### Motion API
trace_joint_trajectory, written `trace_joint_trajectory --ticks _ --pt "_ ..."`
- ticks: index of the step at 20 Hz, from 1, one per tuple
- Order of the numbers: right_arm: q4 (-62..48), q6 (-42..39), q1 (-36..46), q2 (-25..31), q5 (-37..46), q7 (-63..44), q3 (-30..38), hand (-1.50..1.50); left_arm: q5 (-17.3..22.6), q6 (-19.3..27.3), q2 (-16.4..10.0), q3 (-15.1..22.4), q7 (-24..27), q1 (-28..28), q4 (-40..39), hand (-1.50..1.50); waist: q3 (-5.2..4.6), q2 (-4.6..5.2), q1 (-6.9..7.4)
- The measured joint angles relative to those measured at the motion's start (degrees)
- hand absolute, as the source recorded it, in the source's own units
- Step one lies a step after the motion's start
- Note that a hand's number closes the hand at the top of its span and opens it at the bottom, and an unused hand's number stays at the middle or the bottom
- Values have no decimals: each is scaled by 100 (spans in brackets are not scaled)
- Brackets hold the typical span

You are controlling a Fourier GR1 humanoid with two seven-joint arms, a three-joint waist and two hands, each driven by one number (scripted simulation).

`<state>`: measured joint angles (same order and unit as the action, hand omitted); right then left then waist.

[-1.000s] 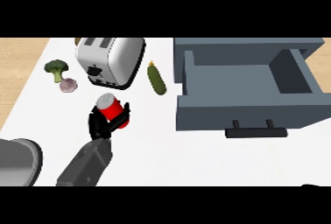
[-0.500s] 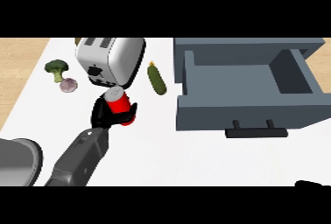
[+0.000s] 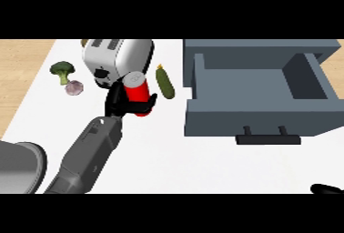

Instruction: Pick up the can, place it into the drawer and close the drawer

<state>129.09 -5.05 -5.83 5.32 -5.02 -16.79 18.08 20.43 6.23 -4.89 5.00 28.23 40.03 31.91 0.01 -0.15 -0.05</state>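
Gripping step looked done: the can (image 3: 137,92) sat upright in the left hand (image 3: 119,103), black fingers curled round its lower half, toaster (image 3: 115,58) just beside at 11 o'clock. Couldn't tell if it was clear of the table (image 3: 201,168). Cucumber (image 3: 165,83) lay near at 2 o'clock; open drawer (image 3: 255,118) well apart at 3 o'clock. Next move, my read: carry toward 3 o'clock, over the drawer's side wall, release inside, then push the handle (image 3: 269,136) toward 12. Right hand (image 3: 326,188) was a sliver at 5 o'clock; open or closed, couldn't tell.
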Motion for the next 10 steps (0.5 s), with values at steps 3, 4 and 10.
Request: trace_joint_trajectory --ticks 3,4,10 --pt "-3 -2 -31 -19 43 27 -7 -150 -84 221 53 120 -592 282 482 150 2 -9 10" --pt "-19 12 -3 -7 54 11 6 -150 -110 316 100 169 -798 345 677 150 3 -12 17" --pt "-9 62 131 39 99 -98 3 -150 -202 751 179 306 -2056 815 1703 150 3 -12 19"
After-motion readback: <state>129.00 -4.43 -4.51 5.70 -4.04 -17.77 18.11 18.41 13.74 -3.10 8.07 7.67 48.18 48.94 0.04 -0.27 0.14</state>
